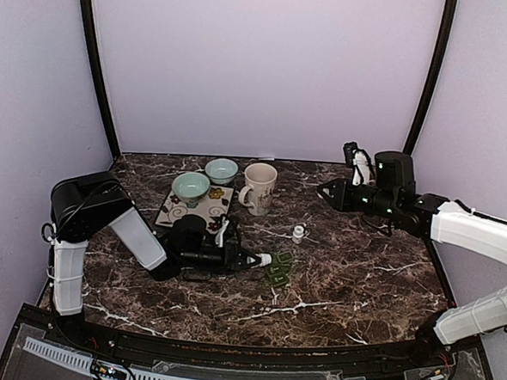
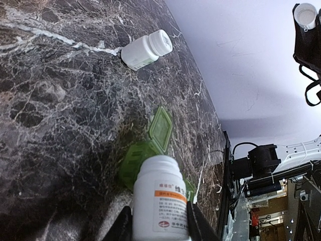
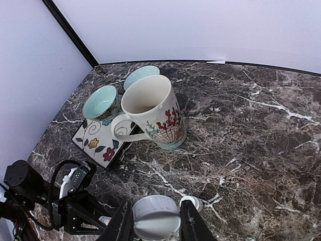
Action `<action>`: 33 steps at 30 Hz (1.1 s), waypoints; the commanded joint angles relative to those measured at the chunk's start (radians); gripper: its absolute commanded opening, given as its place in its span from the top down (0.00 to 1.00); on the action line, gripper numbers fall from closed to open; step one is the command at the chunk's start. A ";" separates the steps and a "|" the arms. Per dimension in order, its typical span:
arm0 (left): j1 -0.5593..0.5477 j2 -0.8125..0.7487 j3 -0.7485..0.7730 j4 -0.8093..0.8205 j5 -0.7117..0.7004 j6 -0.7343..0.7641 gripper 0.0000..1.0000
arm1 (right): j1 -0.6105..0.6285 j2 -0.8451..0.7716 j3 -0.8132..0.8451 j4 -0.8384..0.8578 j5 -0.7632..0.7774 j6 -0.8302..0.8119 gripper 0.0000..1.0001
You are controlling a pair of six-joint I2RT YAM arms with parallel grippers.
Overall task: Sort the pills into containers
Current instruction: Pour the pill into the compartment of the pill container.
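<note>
Left hand [image 2: 160, 222] clamps pill bottle [image 2: 160, 193].

Left arm [image 1: 138, 239]: black joint housings, white link covers, black cable loops. Right arm [image 1: 479, 234]: same; small green lights near wrist.

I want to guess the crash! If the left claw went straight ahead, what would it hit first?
Probably the green pill box with its lid flipped open: it lies just ahead of the white pill bottle in the left claw. The small white bottle sits farther on.
</note>
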 commanded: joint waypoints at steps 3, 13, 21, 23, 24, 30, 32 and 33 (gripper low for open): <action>-0.007 -0.040 0.029 -0.044 -0.001 0.036 1.00 | -0.007 0.001 0.004 0.044 -0.006 0.003 1.00; -0.007 -0.058 0.036 -0.066 -0.004 0.050 1.00 | -0.008 0.000 0.006 0.043 -0.010 0.003 1.00; -0.007 -0.055 0.024 -0.010 0.006 0.037 1.00 | -0.009 0.001 0.008 0.045 -0.015 0.003 1.00; -0.007 -0.055 0.020 0.006 0.010 0.033 1.00 | -0.009 0.003 0.012 0.043 -0.015 0.001 1.00; -0.007 -0.055 0.017 0.014 0.011 0.030 1.00 | -0.009 0.003 0.013 0.041 -0.016 0.002 1.00; -0.007 -0.055 0.001 0.058 0.017 0.018 1.00 | -0.009 0.003 0.015 0.042 -0.019 0.005 1.00; -0.007 -0.055 -0.004 0.073 0.020 0.014 1.00 | -0.009 0.001 0.017 0.039 -0.019 0.005 1.00; -0.007 -0.055 -0.007 0.080 0.021 0.012 1.00 | -0.008 0.001 0.018 0.039 -0.021 0.005 1.00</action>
